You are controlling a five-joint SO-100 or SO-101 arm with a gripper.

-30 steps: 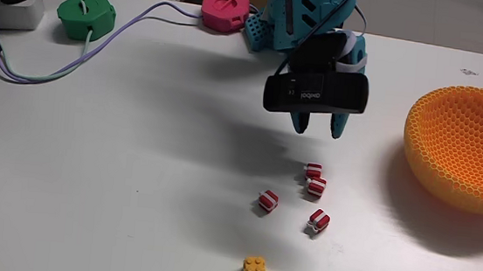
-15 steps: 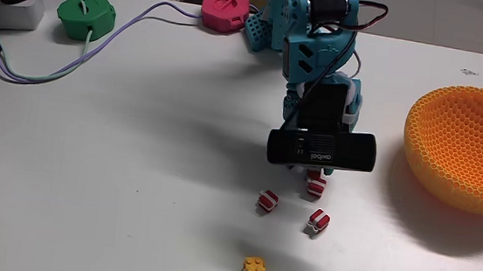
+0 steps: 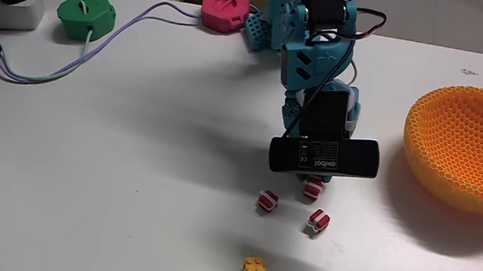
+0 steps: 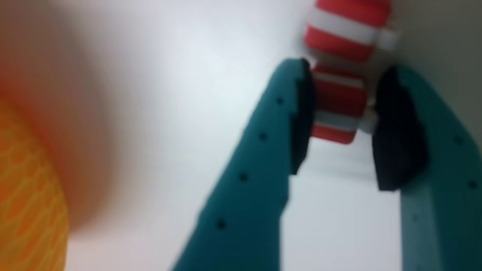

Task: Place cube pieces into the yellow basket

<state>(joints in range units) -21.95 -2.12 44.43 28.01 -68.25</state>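
A broad white matte desk (image 3: 116,168) carries everything in the fixed view, lit from above so that soft grey shadows fall on its surface. Near its far edge sit a green round plastic disc (image 3: 86,14) and a pink round plastic disc (image 3: 226,10), with pale lilac cables (image 3: 137,23) trailing toward the far left corner, where a white power adapter (image 3: 9,10) rests. Beyond the far right edge lies grey floor (image 3: 445,17).
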